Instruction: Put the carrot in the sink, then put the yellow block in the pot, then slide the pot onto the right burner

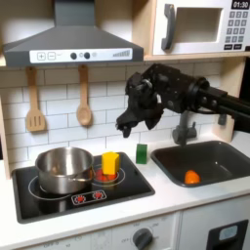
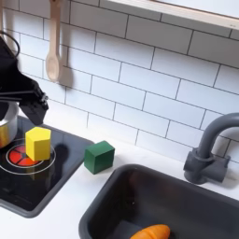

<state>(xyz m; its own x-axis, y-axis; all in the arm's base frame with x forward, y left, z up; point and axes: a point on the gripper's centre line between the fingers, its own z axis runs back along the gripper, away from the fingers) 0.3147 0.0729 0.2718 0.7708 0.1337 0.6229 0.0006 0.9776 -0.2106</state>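
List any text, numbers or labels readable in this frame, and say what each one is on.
"01:30" or similar: pale digits on the microwave display at the top right of the first exterior view; blurred, so the reading is uncertain.
Microwave keypad: buttons carry marks too small to read.
Range hood panel: dials and small marks, unreadable.
Cooktop controls: red symbols on the front edge, too small to read.
Second exterior view: no text visible.
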